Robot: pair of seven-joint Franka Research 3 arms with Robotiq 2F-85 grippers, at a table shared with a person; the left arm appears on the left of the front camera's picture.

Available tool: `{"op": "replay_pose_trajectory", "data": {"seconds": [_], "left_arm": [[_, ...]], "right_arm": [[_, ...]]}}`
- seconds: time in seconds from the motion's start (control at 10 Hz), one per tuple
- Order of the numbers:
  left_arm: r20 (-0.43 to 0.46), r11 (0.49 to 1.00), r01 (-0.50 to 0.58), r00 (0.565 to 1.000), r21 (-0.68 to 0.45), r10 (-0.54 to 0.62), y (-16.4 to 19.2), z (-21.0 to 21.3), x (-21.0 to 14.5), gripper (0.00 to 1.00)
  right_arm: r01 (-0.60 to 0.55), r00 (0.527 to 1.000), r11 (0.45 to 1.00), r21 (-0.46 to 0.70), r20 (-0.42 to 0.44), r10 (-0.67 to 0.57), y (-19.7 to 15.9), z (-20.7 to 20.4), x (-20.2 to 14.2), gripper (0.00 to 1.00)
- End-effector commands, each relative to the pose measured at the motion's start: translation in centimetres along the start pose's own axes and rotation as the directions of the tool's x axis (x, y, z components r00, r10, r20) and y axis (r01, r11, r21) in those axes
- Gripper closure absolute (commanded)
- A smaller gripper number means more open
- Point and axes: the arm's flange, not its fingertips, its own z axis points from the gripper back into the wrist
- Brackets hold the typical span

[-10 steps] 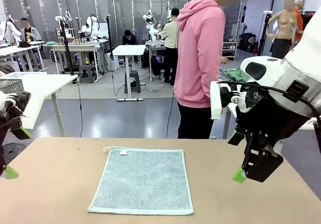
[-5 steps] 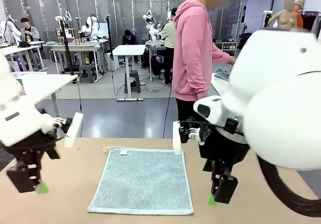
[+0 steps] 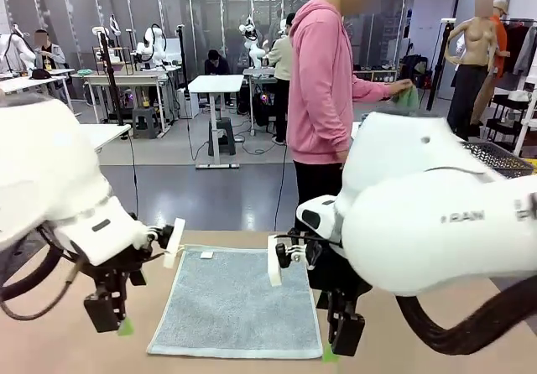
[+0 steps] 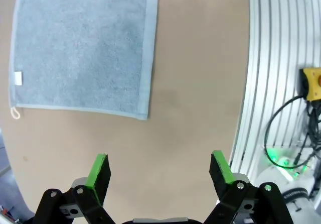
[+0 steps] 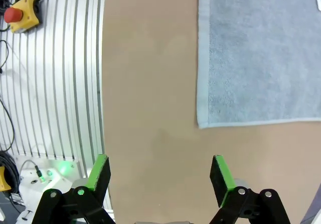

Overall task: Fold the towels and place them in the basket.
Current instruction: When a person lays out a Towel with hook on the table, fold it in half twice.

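Observation:
A pale grey-blue towel (image 3: 239,303) lies flat and unfolded on the brown table, its white loop and label at the far edge. My left gripper (image 3: 113,319) hangs open just off the towel's near left corner; in the left wrist view (image 4: 159,171) its green pads stand wide apart over bare table, with the towel (image 4: 83,45) ahead. My right gripper (image 3: 340,340) hangs open at the towel's near right corner; in the right wrist view (image 5: 159,173) the towel (image 5: 258,53) lies ahead to the right. A person in a pink hoodie (image 3: 323,89) stands beyond the table. The basket is partly in view at the right, beyond my right arm.
The table's near edge borders a ribbed metal base (image 5: 50,83) with a yellow box bearing a red button (image 5: 21,12) and cables (image 4: 291,133). The person holds a green cloth (image 3: 408,97) toward a side table at the right.
Both arms have swung inward and down toward the towel's near corners, the left from the table's left edge, the right from the far right. The person has picked up a green cloth.

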Motion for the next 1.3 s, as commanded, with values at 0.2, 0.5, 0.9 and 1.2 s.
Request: {"op": "replay_pose_trajectory", "data": {"seconds": [0.2, 0.5, 0.9, 1.2], "left_arm": [[0.030, 0.999, 0.033, 0.999, -0.019, -0.032, -3.7, -7.8, -4.4, 0.00], [0.003, 1.000, 0.025, 1.000, 0.006, -0.025, -3.0, -10.3, -4.8, 0.00], [0.011, 0.998, 0.002, 1.000, -0.059, -0.002, -1.9, -14.1, -5.9, 0.00], [0.020, 0.998, 0.010, 1.000, -0.069, -0.009, -1.5, -14.7, -6.2, 0.00]], "right_arm": [[-0.031, 1.000, 0.999, 0.021, 0.004, 0.031, 0.3, -5.6, -3.1, 0.00], [-0.033, 0.999, 0.999, 0.011, -0.033, 0.034, -1.7, -7.8, -2.6, 0.00], [0.008, 0.999, 1.000, 0.014, -0.048, -0.007, -2.9, -10.0, -2.3, 0.00], [0.010, 1.000, 1.000, 0.022, -0.027, -0.010, -3.4, -10.5, -2.0, 0.00]]}}
